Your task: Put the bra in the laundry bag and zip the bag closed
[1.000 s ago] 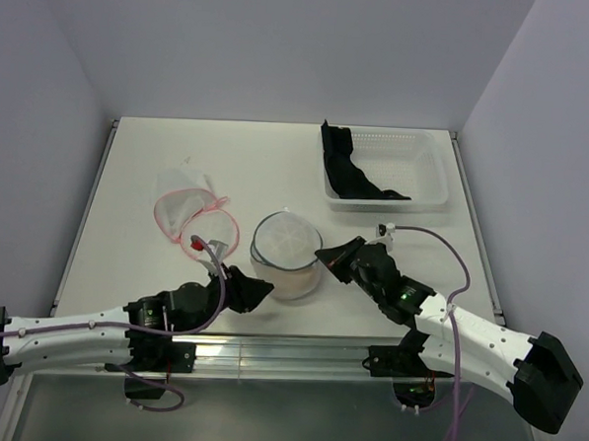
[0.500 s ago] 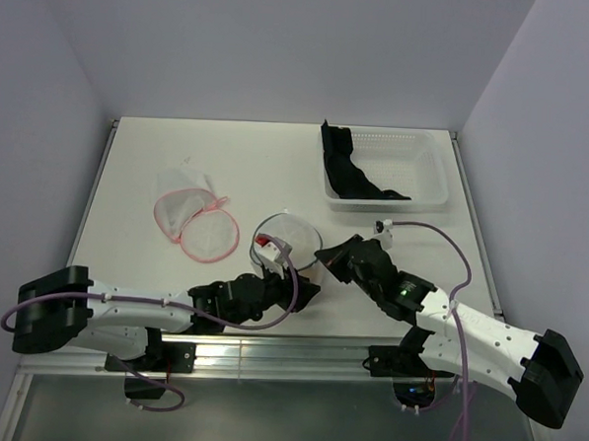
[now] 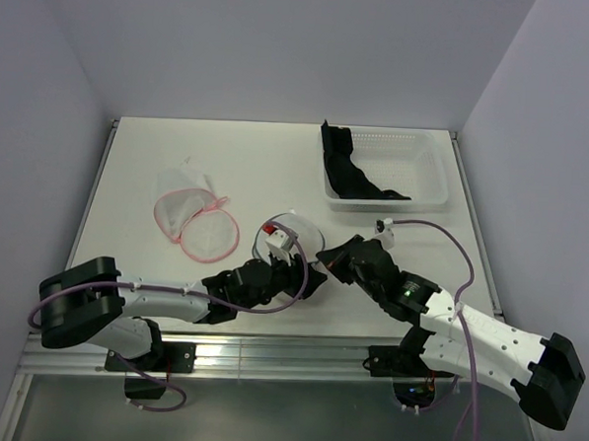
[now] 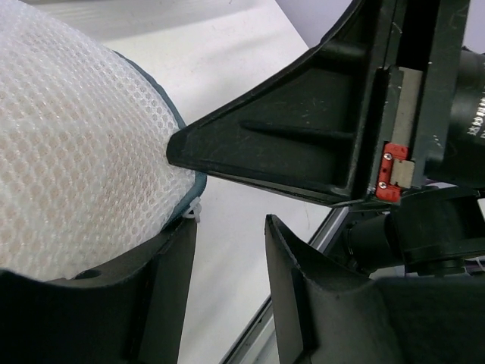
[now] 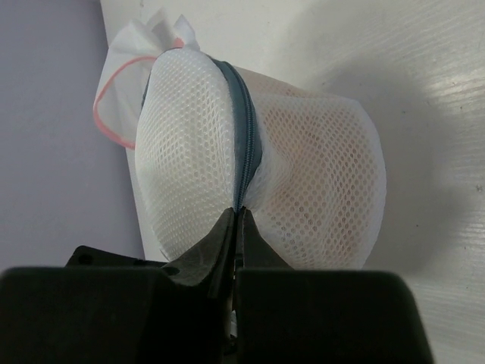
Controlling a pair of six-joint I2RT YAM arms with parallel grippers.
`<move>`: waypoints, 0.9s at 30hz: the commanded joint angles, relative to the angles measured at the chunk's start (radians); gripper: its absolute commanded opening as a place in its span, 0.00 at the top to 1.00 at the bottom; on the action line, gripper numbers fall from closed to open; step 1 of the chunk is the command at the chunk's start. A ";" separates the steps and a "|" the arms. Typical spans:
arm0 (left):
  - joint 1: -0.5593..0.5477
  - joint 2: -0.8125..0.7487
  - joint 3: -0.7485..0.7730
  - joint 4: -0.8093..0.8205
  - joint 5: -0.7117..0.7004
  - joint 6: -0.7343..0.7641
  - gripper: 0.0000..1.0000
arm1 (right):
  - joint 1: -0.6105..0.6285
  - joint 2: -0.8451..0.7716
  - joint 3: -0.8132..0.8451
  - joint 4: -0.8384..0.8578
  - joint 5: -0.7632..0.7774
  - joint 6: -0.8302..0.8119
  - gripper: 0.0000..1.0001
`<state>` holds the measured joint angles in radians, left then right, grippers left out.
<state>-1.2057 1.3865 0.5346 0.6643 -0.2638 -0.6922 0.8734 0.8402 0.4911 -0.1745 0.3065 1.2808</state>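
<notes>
The right hand (image 5: 236, 218) is squeezed tight on the bag (image 5: 197, 129). Its two fingers are pressed together, with the blue-grey zip (image 5: 247, 140) caught between their tips. The zip runs up and over the top of the bag from there. The part that shows looks done up. The bag is white net, round and puffy. It sits on the white surface (image 3: 238, 168) near the front edge, in the middle. The bra (image 5: 326, 171) is inside the bag. It shows through the net as a soft peach colour.

The left hand (image 4: 227, 227) is right beside the bag too, on the near side. Its fingers are apart and nothing is between them. One finger (image 4: 163, 296) is just below the edge of the bag, by a little white tab (image 4: 194, 210) next to the zip. The tip of the right hand pokes in just above, right at the edge of the net. From above, both arms reach in low and the two hands nearly meet in front of the bag.

Off to the left lies a floppy pink-edged net (image 3: 197, 223), well apart from the bag. At the back right stands a white basket (image 3: 430, 178) with a black cloth (image 3: 348, 172) draped over its left side.
</notes>
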 commanded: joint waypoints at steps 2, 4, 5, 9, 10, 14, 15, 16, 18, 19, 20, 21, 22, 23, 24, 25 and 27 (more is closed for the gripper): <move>0.018 0.020 0.028 0.081 0.012 0.000 0.53 | 0.024 -0.012 0.064 -0.006 0.014 -0.015 1.00; 0.023 0.020 0.024 0.092 0.008 -0.006 0.53 | 0.030 -0.012 0.067 -0.006 0.016 -0.018 1.00; 0.023 0.020 0.021 0.092 0.002 -0.010 0.53 | 0.032 -0.010 0.069 -0.010 0.016 -0.017 1.00; 0.026 0.005 0.007 0.080 -0.018 -0.030 0.54 | 0.035 -0.010 0.070 -0.017 0.019 -0.017 1.00; 0.026 -0.001 0.004 0.064 -0.035 -0.033 0.54 | 0.036 -0.012 0.067 -0.016 0.020 -0.017 1.00; 0.028 -0.030 -0.018 0.037 -0.063 -0.043 0.54 | 0.036 -0.012 0.064 -0.016 0.020 -0.011 1.00; 0.029 -0.035 -0.022 0.037 -0.063 -0.046 0.54 | 0.036 -0.010 0.066 -0.014 0.020 -0.011 1.00; 0.029 -0.040 -0.025 0.034 -0.064 -0.049 0.54 | 0.038 -0.010 0.066 -0.014 0.020 -0.011 1.00; 0.034 -0.050 -0.027 0.018 -0.064 -0.056 0.53 | 0.039 -0.009 0.070 -0.016 0.023 -0.011 1.00; 0.035 -0.053 -0.030 0.014 -0.063 -0.058 0.53 | 0.041 -0.007 0.072 -0.016 0.023 -0.011 1.00; 0.035 -0.061 -0.031 0.009 -0.066 -0.061 0.52 | 0.039 -0.007 0.073 -0.020 0.025 -0.011 1.00; 0.038 -0.064 -0.035 0.006 -0.063 -0.067 0.52 | 0.041 -0.007 0.073 -0.020 0.025 -0.011 1.00; 0.041 -0.069 -0.044 0.008 -0.061 -0.070 0.52 | 0.042 -0.007 0.073 -0.020 0.023 -0.011 1.00; 0.043 -0.070 -0.047 0.009 -0.058 -0.072 0.52 | 0.042 -0.007 0.073 -0.019 0.025 -0.011 1.00; 0.044 -0.070 -0.048 0.014 -0.057 -0.073 0.51 | 0.042 -0.007 0.073 -0.016 0.026 -0.009 1.00; 0.046 -0.069 -0.048 0.014 -0.054 -0.072 0.52 | 0.044 -0.007 0.075 -0.017 0.026 -0.009 1.00; 0.051 -0.063 -0.045 0.017 -0.046 -0.070 0.52 | 0.047 -0.007 0.075 -0.016 0.026 -0.009 1.00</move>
<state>-1.1763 1.3384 0.4942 0.6678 -0.2783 -0.7570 0.9016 0.8406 0.5125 -0.1886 0.3214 1.2705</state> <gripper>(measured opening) 0.481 0.012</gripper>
